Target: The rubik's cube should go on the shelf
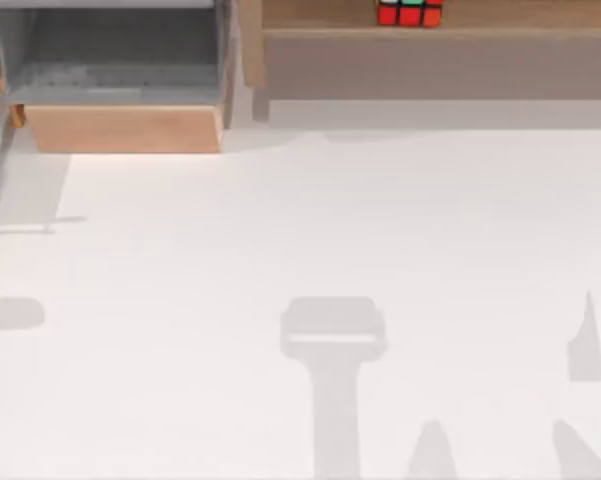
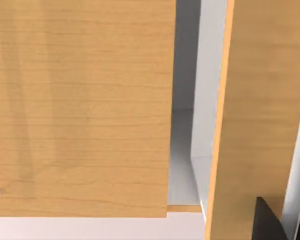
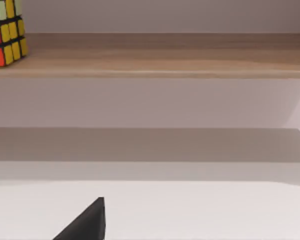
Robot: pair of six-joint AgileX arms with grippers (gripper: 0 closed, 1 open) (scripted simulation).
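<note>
Overhead view: the small rubik's cube (image 1: 409, 12), red stickers in a black grid with one green sticker showing, rests on the flat ledge of the long light-brown wooden shelf (image 1: 480, 15) at the table's far right, above the shadowed open space under the board. At far left stands a grey-lined box compartment with a wood front (image 1: 123, 128). The white table (image 1: 300, 250) bears only shadows. Right wrist view: the cube (image 3: 6, 31), showing yellow and red faces, sits on the ledge (image 3: 164, 55). How far either gripper is open cannot be told.
</note>
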